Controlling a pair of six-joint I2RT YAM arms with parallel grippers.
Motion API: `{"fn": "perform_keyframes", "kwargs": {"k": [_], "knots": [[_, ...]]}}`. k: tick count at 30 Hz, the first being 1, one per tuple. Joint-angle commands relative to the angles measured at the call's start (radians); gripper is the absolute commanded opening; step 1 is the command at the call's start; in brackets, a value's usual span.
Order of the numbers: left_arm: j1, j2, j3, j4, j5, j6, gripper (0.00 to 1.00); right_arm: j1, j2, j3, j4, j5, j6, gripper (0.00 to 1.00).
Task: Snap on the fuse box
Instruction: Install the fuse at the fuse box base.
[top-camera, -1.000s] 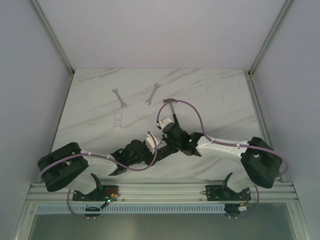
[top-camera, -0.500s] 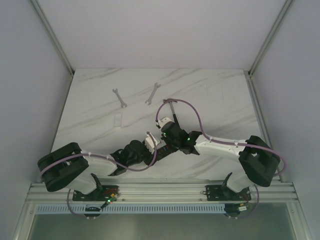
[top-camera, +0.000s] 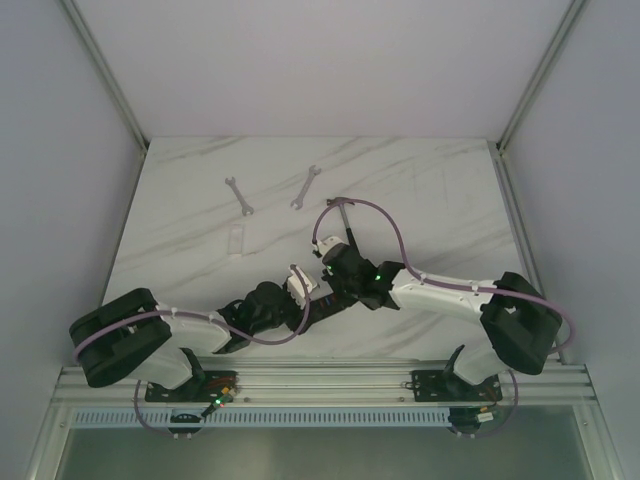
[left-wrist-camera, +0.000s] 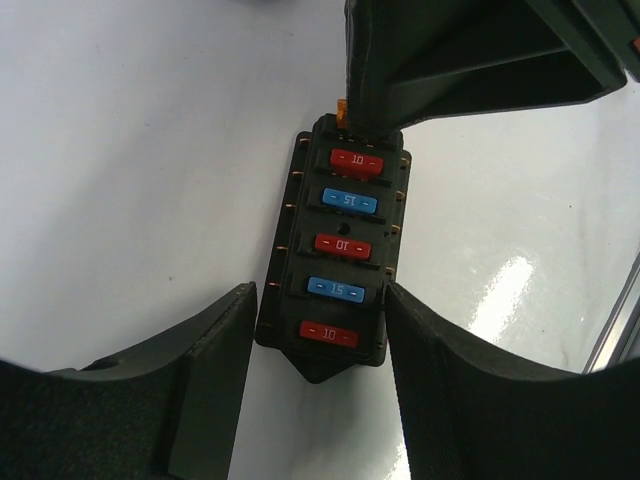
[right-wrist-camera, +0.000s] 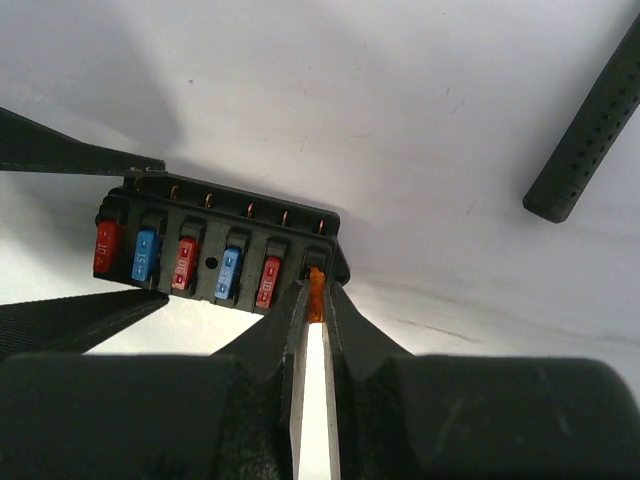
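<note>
The fuse box (left-wrist-camera: 335, 255) is a small black box lying flat on the white table, with red and blue fuses in a row on its face (right-wrist-camera: 215, 250). My left gripper (left-wrist-camera: 318, 335) straddles its near end, open: the left finger (left-wrist-camera: 215, 360) stands clear of the box and the right finger (left-wrist-camera: 440, 370) is at its side. My right gripper (right-wrist-camera: 316, 288) is shut on a small orange fuse (right-wrist-camera: 316, 292), held at the box's end slot. In the top view both grippers (top-camera: 318, 282) meet over the box and partly hide it.
A black perforated handle (right-wrist-camera: 590, 130) lies on the table past the box on the right. Two wrenches (top-camera: 238, 196) (top-camera: 305, 187) lie farther back, with a small clear plastic piece (top-camera: 236, 240) to the left. The right arm's purple cable (top-camera: 380, 215) loops above the table.
The left gripper's jaws have widened a little around the box, and the left arm has shifted slightly. The right gripper stays pinched on the orange fuse at the end slot.
</note>
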Motion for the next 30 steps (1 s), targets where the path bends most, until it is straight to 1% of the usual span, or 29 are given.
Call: {"fn": "perform_keyframes", "kwargs": {"k": [1, 4, 9, 15, 23, 30], "knots": [[0.001, -0.014, -0.007, 0.011, -0.006, 0.004, 0.64, 0.008, -0.008, 0.040, -0.021, -0.007, 0.027, 0.15], [0.001, -0.012, -0.008, 0.006, -0.005, 0.004, 0.66, 0.008, -0.012, 0.043, -0.021, -0.004, 0.033, 0.15], [0.001, -0.030, -0.015, -0.008, -0.011, -0.004, 0.68, 0.008, -0.010, 0.046, -0.020, 0.016, 0.044, 0.08], [0.001, -0.072, -0.042, -0.025, -0.028, -0.021, 0.70, 0.010, 0.003, 0.040, -0.022, 0.028, 0.047, 0.05], [0.001, -0.052, -0.031, -0.057, -0.017, -0.021, 0.69, 0.012, 0.015, 0.040, -0.026, 0.040, 0.058, 0.04], [0.000, -0.039, -0.021, -0.064, -0.007, -0.016, 0.65, 0.016, 0.025, 0.045, -0.043, 0.068, 0.079, 0.03]]}}
